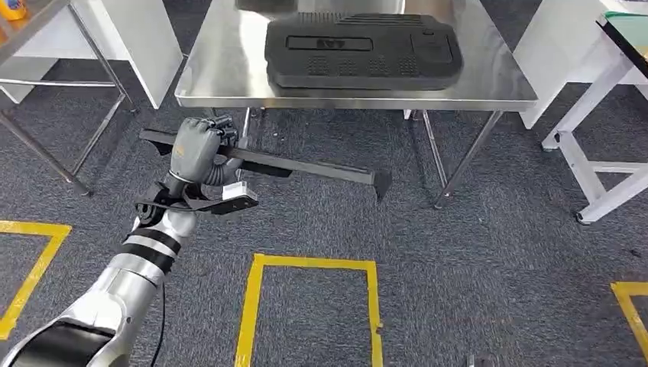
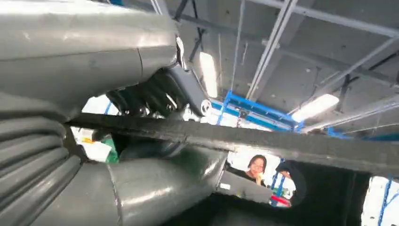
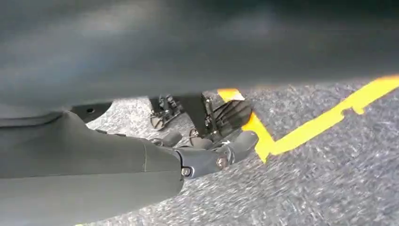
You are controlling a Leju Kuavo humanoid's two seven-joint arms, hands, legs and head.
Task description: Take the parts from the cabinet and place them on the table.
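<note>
A long black bar-shaped part (image 1: 321,170) hangs level over the carpet, just in front of the steel table (image 1: 229,90). My left hand (image 1: 200,149) grips the bar near its left end. In the left wrist view the bar (image 2: 282,143) runs between the thick grey thumb and the darker fingers (image 2: 150,96) of my left hand (image 2: 141,188). A large flat black panel part (image 1: 363,50) lies on the table top. My right hand (image 3: 202,150) hangs above the grey carpet, fingers apart from the thumb, holding nothing.
A second steel table (image 1: 46,115) stands at the left and a white-framed table (image 1: 604,160) at the right. Yellow tape squares (image 1: 313,264) mark the carpet. A person (image 2: 256,167) shows far off in the left wrist view.
</note>
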